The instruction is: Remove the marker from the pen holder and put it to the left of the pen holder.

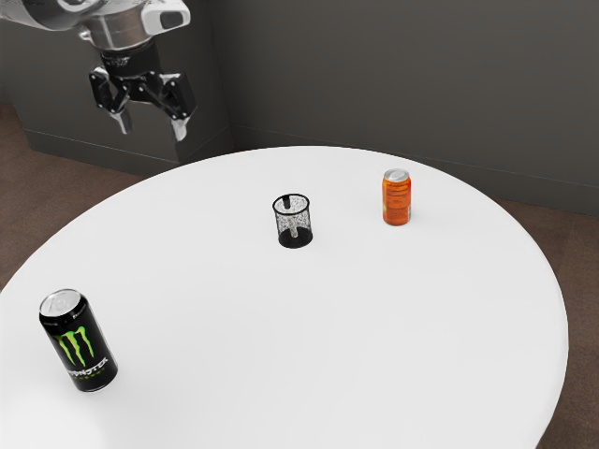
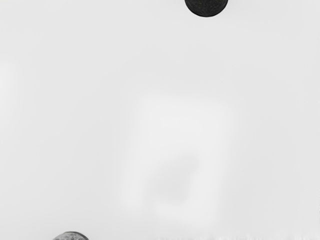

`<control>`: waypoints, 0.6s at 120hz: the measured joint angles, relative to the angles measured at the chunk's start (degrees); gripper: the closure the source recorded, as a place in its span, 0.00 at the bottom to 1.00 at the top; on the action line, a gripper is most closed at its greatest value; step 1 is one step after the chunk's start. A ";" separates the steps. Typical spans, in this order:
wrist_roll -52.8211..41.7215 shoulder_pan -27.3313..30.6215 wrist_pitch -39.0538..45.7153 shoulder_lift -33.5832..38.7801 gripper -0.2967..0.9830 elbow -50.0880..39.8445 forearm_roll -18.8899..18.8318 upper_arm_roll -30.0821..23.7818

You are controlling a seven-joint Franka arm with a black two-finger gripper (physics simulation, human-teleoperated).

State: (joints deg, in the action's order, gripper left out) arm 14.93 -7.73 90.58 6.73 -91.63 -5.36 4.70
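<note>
High above the far left edge of the table in the exterior view, my gripper (image 1: 152, 125) stands open, its two fingers wide apart with nothing between them. The mesh pen holder (image 1: 295, 238) is upright on the white table, well away from the gripper toward the exterior view's right. Inside it leans the marker (image 1: 286, 202), its dark end near the rim and its paler body visible through the mesh. In the wrist view a dark round shape, which looks like the pen holder (image 2: 206, 6), is cut off by the upper edge.
An orange can (image 1: 397, 198) stands beyond the pen holder toward the exterior view's right. A black Monster can (image 1: 80, 341) is near the exterior view's lower left. The round white table (image 1: 309, 346) has a curved edge. A grey rounded object (image 2: 71, 236) is partly visible in the wrist view.
</note>
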 joint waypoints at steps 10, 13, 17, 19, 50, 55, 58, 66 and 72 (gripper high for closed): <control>-0.38 -0.29 1.11 -0.36 0.23 -1.30 0.20 -0.66; -0.49 -0.34 1.44 -0.61 0.23 -1.46 0.30 -0.88; -0.62 -0.57 1.94 -1.57 0.23 -1.71 0.38 -1.02; -0.69 -0.71 2.31 -2.18 0.23 -2.04 0.39 -1.04; -1.56 -1.26 17.06 -12.07 0.23 -9.68 0.30 -0.83; -1.68 -1.08 20.49 -15.09 0.23 -9.20 0.22 -0.81; -1.75 -0.96 22.30 -16.25 0.23 -8.98 0.20 -0.82; -1.92 -0.79 26.43 -19.03 0.23 -8.10 0.12 -0.83; -2.07 -0.66 28.90 -21.64 0.23 -6.12 0.10 -0.82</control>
State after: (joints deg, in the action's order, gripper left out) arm 12.86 -8.39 119.48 -14.91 -97.74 -5.26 3.88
